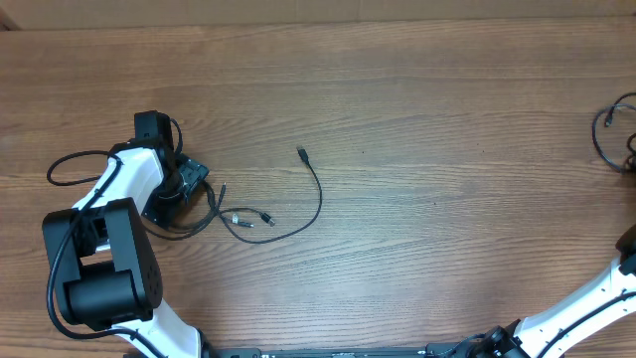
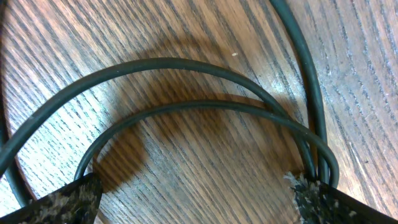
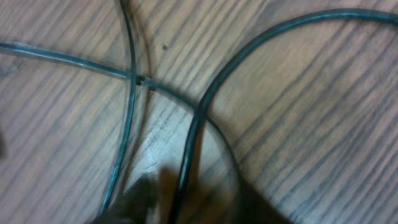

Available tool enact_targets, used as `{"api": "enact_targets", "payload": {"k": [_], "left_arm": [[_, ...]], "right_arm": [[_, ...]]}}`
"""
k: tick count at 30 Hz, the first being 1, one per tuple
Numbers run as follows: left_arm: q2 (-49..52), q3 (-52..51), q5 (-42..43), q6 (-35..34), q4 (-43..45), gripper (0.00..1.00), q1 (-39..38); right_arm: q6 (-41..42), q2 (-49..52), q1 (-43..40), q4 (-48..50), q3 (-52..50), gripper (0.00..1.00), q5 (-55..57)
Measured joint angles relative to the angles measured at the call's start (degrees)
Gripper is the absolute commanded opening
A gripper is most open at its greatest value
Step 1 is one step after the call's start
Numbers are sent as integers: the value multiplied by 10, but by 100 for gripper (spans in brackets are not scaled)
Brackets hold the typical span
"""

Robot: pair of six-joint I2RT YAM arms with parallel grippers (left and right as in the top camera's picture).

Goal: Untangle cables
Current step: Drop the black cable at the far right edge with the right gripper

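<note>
The left gripper (image 2: pixel 193 198) sits low over the table (image 1: pixel 427 89). Its fingers (image 2: pixel 59 202) are spread wide at the near edge of the left wrist view. Two strands of the left cable (image 2: pixel 186 65) arc across the wood between the fingertips, and neither strand is clamped. On the right they bunch with a third strand and press against the right fingertip. On the left the inner strand drops just beside the left fingertip.

Overhead, this gripper is at the left of the table with the cable just to its right. Loose loops lie by the fingers, and small plug ends (image 1: pixel 240 219) lie slightly further right. From there a long curve sweeps right and then far, ending in a plug (image 1: pixel 302 152). I cannot tell whether this tangle is one cord or two.

The right gripper (image 3: pixel 155 202) shows only as a dark blur at the near edge of the right wrist view, so I cannot tell how its fingers stand. Strands of the right cable (image 3: pixel 200 118) cross on the wood just beyond the blur. One dark strand leaves the blur, runs far and bends right. Thinner strands cross to the left of it.

Overhead, a thin loop lies at the far right edge of the table, well apart from the left cable.
</note>
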Motion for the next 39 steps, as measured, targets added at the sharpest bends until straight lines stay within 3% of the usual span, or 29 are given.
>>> {"api": "enact_targets", "payload": {"k": [2, 10, 18, 19, 20, 21, 22, 23, 34, 39], "left_arm": [[0, 0, 0, 0, 0, 99, 0], [0, 0, 0, 0, 0, 100, 0], [0, 0, 0, 0, 0, 100, 0], [0, 0, 0, 0, 0, 99, 0], [0, 0, 0, 0, 0, 99, 0], [0, 0, 0, 0, 0, 100, 0], [0, 0, 0, 0, 0, 99, 0], [0, 0, 0, 0, 0, 99, 0], [0, 0, 0, 0, 0, 99, 0], [0, 0, 0, 0, 0, 100, 0]], "right_arm": [[0, 3, 0, 8, 0, 4, -2], [5, 21, 15, 110, 0, 4, -50], [5, 25, 96, 179, 25, 4, -70], [4, 26, 110, 178, 38, 7, -68], [6, 27, 118, 176, 47, 27, -63], [9, 27, 127, 173, 58, 61, -57], [6, 27, 134, 165, 71, 85, -50], [5, 27, 138, 154, 81, 100, -47], [5, 26, 113, -157, 213, 100, -22], [5, -3, 128, -266, 266, 100, -70]]}}
